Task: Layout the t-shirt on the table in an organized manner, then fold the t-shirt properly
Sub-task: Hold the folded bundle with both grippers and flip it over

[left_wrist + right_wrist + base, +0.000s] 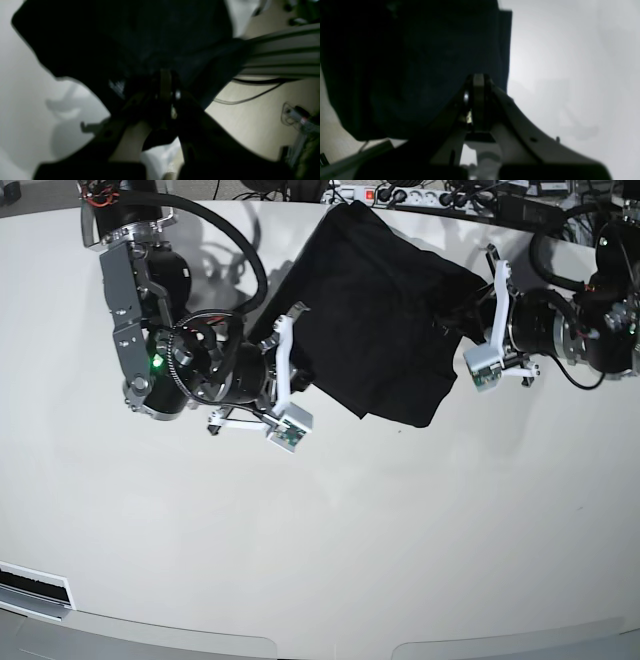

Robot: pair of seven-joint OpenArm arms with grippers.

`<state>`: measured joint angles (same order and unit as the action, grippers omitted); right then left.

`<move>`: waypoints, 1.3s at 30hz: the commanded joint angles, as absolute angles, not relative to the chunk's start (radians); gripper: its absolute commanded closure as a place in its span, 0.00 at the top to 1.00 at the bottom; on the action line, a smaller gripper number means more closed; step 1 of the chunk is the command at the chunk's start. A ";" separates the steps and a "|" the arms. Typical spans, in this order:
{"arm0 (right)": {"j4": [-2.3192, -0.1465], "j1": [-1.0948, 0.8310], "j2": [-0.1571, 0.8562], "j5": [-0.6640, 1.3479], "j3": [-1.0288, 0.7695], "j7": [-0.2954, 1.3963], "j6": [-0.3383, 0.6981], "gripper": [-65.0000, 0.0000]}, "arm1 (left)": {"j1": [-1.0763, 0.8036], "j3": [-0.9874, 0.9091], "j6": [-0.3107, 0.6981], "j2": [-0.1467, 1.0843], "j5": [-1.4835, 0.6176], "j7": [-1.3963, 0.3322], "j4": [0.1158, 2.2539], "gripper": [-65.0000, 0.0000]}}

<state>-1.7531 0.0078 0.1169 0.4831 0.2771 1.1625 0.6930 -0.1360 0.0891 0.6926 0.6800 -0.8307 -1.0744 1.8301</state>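
The black t-shirt [380, 310] is held up between my grippers over the back middle of the white table [320, 530], with its far end at the back edge. My left gripper [458, 328] is at its right side, and in the left wrist view the gripper [166, 82] is shut on a fold of the t-shirt [130, 37]. My right gripper [303, 365] is at the shirt's left edge. In the right wrist view the gripper [478, 80] is shut against the t-shirt [415, 62] near its straight hem, over the table [570, 62].
A power strip [400, 195] and cables run along the back edge of the table. Beyond the edge, the left wrist view shows a metal rail [282, 52], loose cables [250, 97] and floor. Both arm bodies [170, 350] [580, 330] flank the shirt.
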 commanded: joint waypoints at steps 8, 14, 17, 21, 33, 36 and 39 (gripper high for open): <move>-1.764 -0.006 0.136 0.477 0.275 1.090 0.698 0.00 | -0.135 0.275 0.698 0.701 -0.595 -0.875 1.749 0.00; -1.704 -0.006 0.136 0.367 0.275 1.029 0.674 0.00 | -0.134 0.301 0.698 0.700 -0.512 -0.777 1.626 0.00; -1.684 -0.006 0.136 0.331 0.275 1.002 0.646 0.00 | -0.128 0.301 0.698 0.695 -0.499 -0.748 1.564 0.00; -1.684 -0.006 0.136 0.336 0.275 1.002 0.648 0.00 | -0.089 0.301 0.698 0.664 -0.496 -0.732 1.496 0.00; -1.684 -0.006 0.136 0.322 0.275 1.019 0.621 0.00 | 0.117 0.301 0.698 0.509 -0.392 -0.650 1.333 0.00; -1.684 -0.006 0.136 0.263 0.274 1.020 0.577 0.00 | 0.171 0.301 0.698 0.483 -0.371 -0.614 1.250 0.00; -1.684 -0.007 0.138 0.173 0.273 1.020 0.473 0.00 | 0.213 0.301 0.698 0.477 -0.332 -0.551 1.157 0.00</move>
